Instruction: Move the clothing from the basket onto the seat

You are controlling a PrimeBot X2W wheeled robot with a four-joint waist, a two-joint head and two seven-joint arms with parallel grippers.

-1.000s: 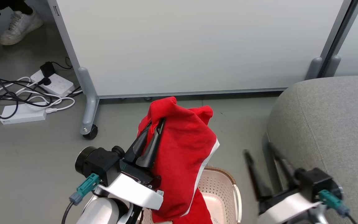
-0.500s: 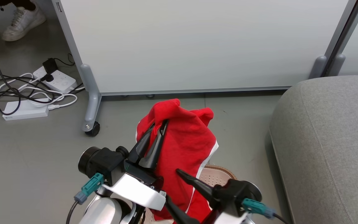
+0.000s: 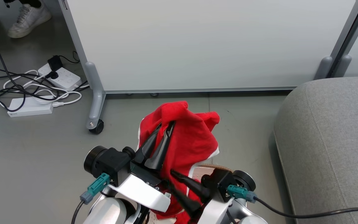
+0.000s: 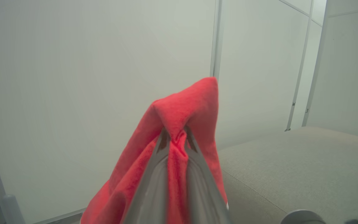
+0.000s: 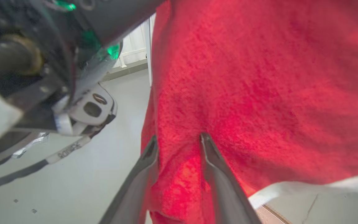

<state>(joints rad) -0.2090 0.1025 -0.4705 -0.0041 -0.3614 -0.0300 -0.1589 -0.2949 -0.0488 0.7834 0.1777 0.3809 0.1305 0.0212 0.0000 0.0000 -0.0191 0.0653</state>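
A second ago the right gripper [image 3: 168, 177] stood by the seat [image 3: 331, 140] with wide jaws. Now it is under the left arm, against the hanging clothing [image 3: 191, 140]. Its jaws are narrower and straddle a fold of red cloth; whether they pinch it I cannot tell. The left gripper [image 3: 166, 126] still holds the garment's top bunched between closed jaws, above the basket [image 3: 211, 167] on the floor [image 3: 36, 155]. The camera has shifted a little.

A white strip [image 5: 68, 150] on the left arm carries lettering too blurred to read.

The head view shows a sliver of the basket's brown rim, the partition panel [image 3: 197, 46], power strips [image 3: 29, 110] and a white shoe [image 3: 29, 17] at the floor's far left. The left wrist view shows the cloth peaking over the fingertips [image 4: 163, 141]. The right wrist view shows the white trim [image 5: 291, 188].
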